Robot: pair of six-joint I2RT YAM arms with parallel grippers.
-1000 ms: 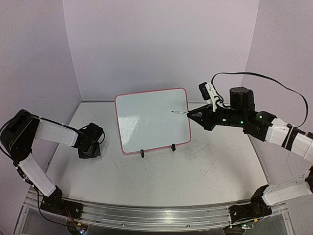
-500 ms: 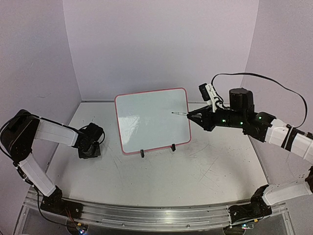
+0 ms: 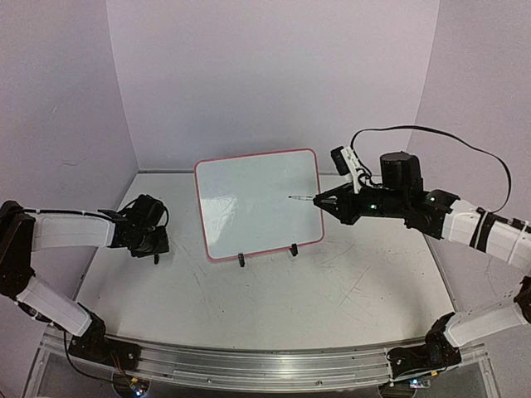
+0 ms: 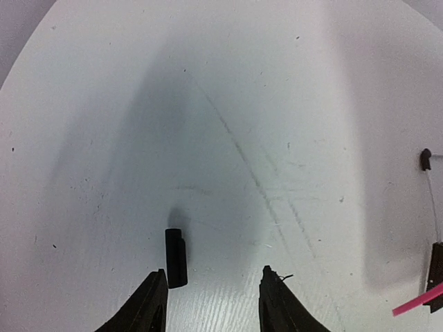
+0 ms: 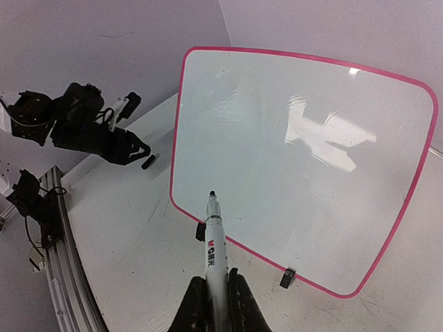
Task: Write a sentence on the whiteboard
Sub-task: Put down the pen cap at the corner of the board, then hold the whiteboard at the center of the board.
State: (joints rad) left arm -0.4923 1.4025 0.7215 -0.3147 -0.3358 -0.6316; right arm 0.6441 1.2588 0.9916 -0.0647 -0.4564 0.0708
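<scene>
Our right claw [image 5: 215, 294] grips the marker [image 5: 213, 238], tip pointing at the whiteboard [image 5: 311, 173]. Our left claw [image 4: 211, 296] stands parted above the table [image 4: 208, 104], with a black cap [image 4: 176, 257] just beside one finger.

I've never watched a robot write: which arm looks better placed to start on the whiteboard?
Right. The right tool is shut on a marker whose tip points at the blank whiteboard. The left tool stands open and empty, off to the board's side, next to a small black cap on the table.
</scene>
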